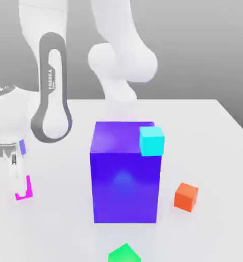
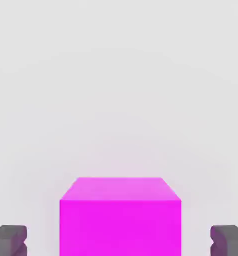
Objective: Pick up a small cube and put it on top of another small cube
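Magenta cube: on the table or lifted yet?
On the table. The magenta cube sits flat between the fingers of the gripper, on the table.

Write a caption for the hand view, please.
Small magenta cube sits between the gripper's two grey fingertips above a plain white table.

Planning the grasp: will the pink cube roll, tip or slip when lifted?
The pink cube has flat faces and sits squat on the table, so it probably won't roll or tip. Its plain, smooth-looking sides might slip; the fingers flank opposite flat faces, which should help. It looks rigid.
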You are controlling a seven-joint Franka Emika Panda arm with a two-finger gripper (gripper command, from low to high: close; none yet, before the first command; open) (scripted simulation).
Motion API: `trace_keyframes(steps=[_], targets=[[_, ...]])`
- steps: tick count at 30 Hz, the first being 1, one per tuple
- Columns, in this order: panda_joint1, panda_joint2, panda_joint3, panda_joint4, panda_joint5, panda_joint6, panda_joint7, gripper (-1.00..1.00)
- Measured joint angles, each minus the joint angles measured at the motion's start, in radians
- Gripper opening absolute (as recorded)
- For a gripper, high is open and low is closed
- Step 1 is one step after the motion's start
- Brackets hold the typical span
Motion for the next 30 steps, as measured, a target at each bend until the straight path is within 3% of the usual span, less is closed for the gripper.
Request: trace_keyframes(steps=[6, 12, 30], targets=[[0.004, -0.016, -0.007, -0.004, -0.014, -0.012, 0.011, -1.00], [0.060, -0.215, -0.097, -0.040, -0.165, -0.165, 0.109, -1.00], [0.147, -0.620, -0.091, 0.057, -0.159, -0.453, -0.401, -1.00]])
